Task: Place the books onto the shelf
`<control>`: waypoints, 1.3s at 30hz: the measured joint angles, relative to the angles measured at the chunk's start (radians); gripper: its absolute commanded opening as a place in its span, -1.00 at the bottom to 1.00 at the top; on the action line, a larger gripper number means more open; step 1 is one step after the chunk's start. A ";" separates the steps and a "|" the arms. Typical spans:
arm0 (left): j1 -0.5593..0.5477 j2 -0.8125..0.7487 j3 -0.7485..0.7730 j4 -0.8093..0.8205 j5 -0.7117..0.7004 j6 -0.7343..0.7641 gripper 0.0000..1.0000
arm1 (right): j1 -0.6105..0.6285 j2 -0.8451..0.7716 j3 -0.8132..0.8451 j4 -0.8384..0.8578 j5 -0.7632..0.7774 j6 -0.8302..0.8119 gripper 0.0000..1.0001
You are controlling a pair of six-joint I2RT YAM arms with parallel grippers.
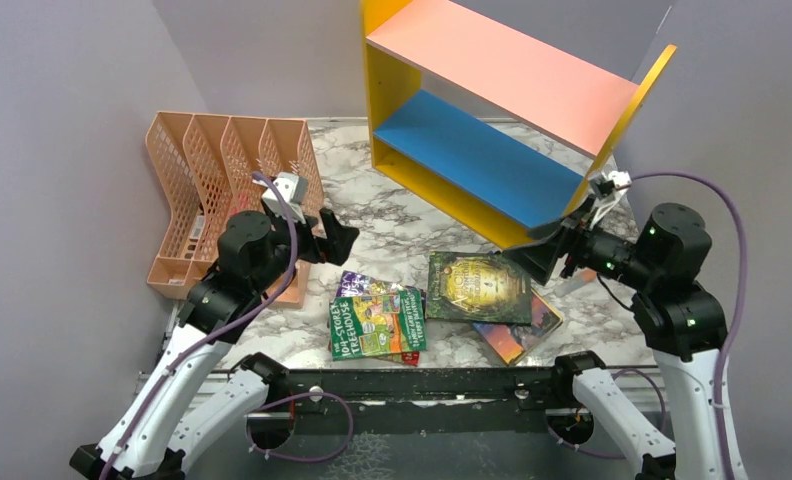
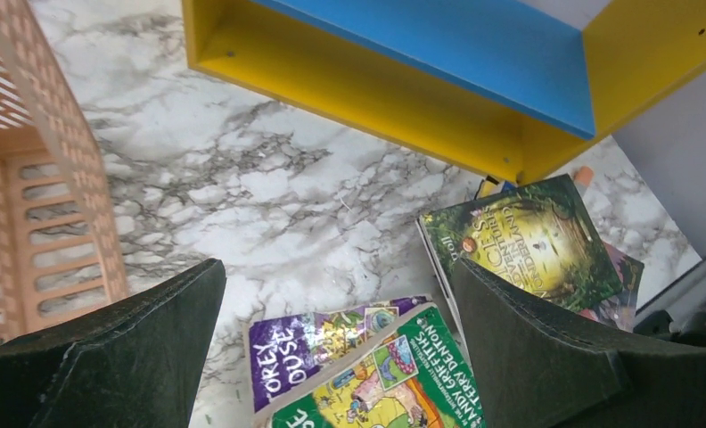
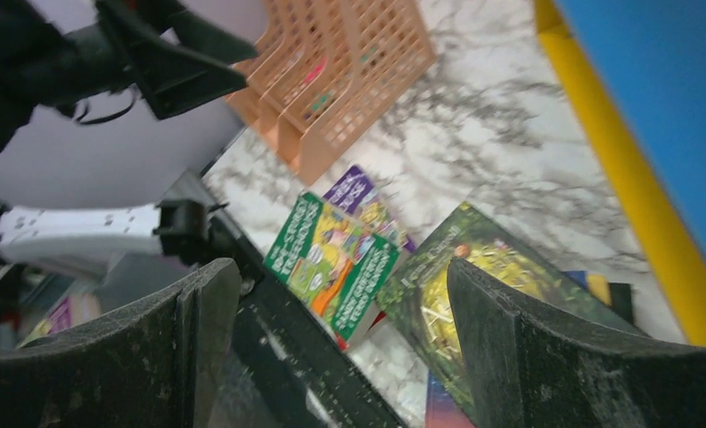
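This is a robotics lab test cell rather than a lived-in room. Plain grey partition walls (image 1: 62,120) box in a small marble-patterned worktop (image 1: 392,225) at its left, far and right edges. A left arm (image 1: 237,265) and a right arm (image 1: 677,270) stand on a black metal rail (image 1: 422,385) along the near edge, trailing purple cables (image 1: 742,270). The furnishings are a brightly coloured shelf (image 1: 492,70), a peach file rack (image 1: 202,180) and some books (image 1: 477,285).
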 measured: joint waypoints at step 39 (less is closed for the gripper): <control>0.013 0.436 0.054 0.190 -0.209 -0.142 0.98 | 0.792 0.361 -0.249 0.486 0.333 0.095 0.79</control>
